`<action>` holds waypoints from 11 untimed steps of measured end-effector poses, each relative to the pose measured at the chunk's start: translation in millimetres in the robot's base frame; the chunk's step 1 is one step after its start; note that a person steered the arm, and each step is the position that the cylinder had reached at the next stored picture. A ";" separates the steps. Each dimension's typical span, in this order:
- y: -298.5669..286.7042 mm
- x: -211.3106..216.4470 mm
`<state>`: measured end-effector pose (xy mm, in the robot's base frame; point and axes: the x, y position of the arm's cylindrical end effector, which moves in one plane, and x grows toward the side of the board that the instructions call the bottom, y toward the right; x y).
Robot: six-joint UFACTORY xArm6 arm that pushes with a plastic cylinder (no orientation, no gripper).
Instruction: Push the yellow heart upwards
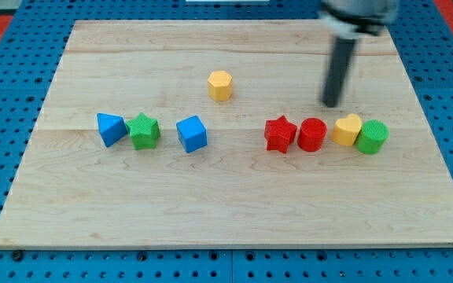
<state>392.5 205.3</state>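
The near edge of the wooden surface (211, 236) is seen closest to the camera, bare of blocks. Going left to right along the mid row: a blue triangle-ish block (110, 128) is found touching a green star (144, 131), then a blue cube (192, 134) apart from them; a yellow hexagon-like block (220, 85) sits alone nearer the view's top. Further right, a red star (280, 134) is set against a red cylinder (311, 135), then the yellow heart (348, 130), which is pressed against a green cylinder (372, 137) at the row's right end. No hand is fitted, so no open/closed state applies; only the rod is carried, and my tip (333, 104) is placed just above the heart, slightly to its left, not touching. The heart is judged light, rigid plastic, prob. sliding easily on the wood w/ little friction; no gripping is possible, so contact should be made at its lower side, centred, or it may be spun off-line. Since the tip is now on the wrong side, it must be brought round below the heart. The green cylinder and red cylinder are close neighbours and could be nudged during that detour. Above the heart the path is blocked only by the rod itself.
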 end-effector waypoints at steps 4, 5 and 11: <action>-64.2 90.9; -120.1 47.5; -39.4 5.1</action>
